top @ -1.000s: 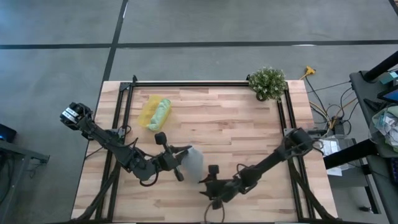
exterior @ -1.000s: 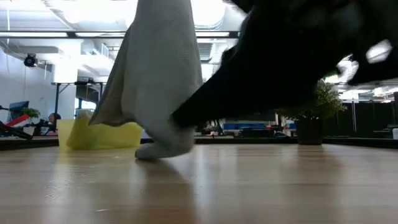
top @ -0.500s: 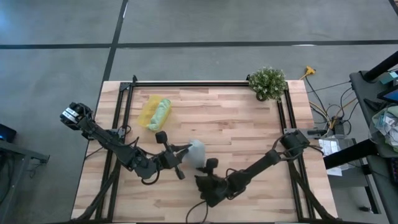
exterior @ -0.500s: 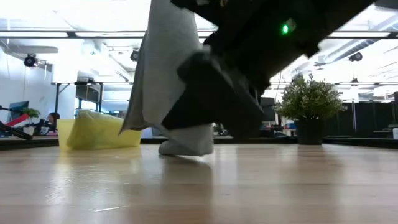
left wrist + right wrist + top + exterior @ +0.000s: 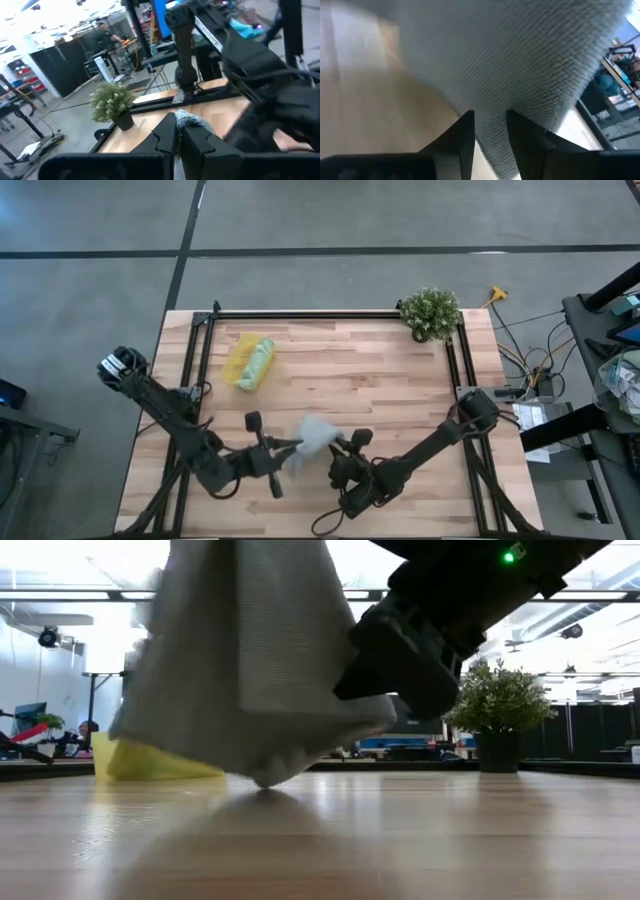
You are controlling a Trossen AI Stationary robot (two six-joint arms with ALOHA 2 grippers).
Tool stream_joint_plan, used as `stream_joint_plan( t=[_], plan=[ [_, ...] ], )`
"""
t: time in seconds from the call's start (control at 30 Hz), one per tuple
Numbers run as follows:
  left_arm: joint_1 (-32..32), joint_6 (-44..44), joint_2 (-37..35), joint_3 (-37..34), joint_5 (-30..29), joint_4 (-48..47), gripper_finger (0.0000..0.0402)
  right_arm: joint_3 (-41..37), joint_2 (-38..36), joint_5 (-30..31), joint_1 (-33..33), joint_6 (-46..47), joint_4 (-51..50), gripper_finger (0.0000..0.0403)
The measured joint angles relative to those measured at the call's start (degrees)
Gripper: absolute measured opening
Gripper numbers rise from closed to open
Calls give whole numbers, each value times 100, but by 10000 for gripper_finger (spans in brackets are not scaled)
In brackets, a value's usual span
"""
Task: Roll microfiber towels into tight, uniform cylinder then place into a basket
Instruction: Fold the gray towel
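The grey-blue microfiber towel (image 5: 315,433) hangs over the near middle of the table between my two grippers. My left gripper (image 5: 288,447) is shut on its upper part and points level toward the table's right. My right gripper (image 5: 336,450) comes at the towel's lower part from the right side. In the low view the towel (image 5: 240,650) hangs wide, its lowest fold (image 5: 265,776) at the tabletop. The light green towel (image 5: 258,365) lies rolled in the yellow basket (image 5: 238,352) at the far left. My left gripper pinches an upper edge of the towel (image 5: 186,120) between its two shut fingers, coming level from the table's left. The cloth hangs below them. My right gripper has the towel's lower part (image 5: 492,131) between its two fingers (image 5: 466,135), slanting down from the right. How many layers cannot be told.
A potted plant (image 5: 430,313) stands at the far right corner. Black rails (image 5: 300,315) run along the table's far, left and right sides. Bare wood lies between the basket and the plant.
My left gripper has gone toward the table's near edge with the towel. My right gripper has tipped up, turned and closed in on the towel's lower part from the right. The towel's lower end has been drawn toward the right and now hangs wider.
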Motion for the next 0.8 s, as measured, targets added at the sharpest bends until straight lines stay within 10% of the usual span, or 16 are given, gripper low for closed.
stream_joint_plan(
  t=[0.2, 0.47, 0.8],
  plan=[
    [81, -865, -99, 27, 137, -1264, 0, -2, -118, 2, 59, 132, -206, 90],
    [819, -4151, -280, 231, 1900, -4704, 0, -4, -136, -13, 151, 118, -419, 71],
    [1797, -4755, -256, -67, 2280, -4927, 0, -4, -136, -638, 302, 62, -545, 102]
  ],
)
